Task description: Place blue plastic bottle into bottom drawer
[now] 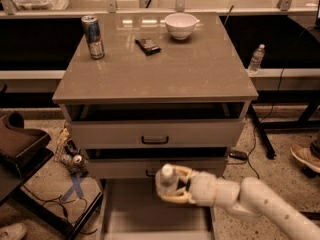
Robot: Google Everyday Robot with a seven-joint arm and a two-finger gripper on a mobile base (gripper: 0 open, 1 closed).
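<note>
Blue plastic bottle [166, 178] gripped in claw [170, 186], above bottom drawer [145, 219]

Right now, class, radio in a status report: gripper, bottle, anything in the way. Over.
Gripper shut on blue plastic bottle, just above open bottom drawer. Bottle not yet set down. Nothing seen in the way.

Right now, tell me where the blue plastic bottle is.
Low in the camera view, near centre: the blue plastic bottle is held in the gripper, over the open bottom drawer.
</note>
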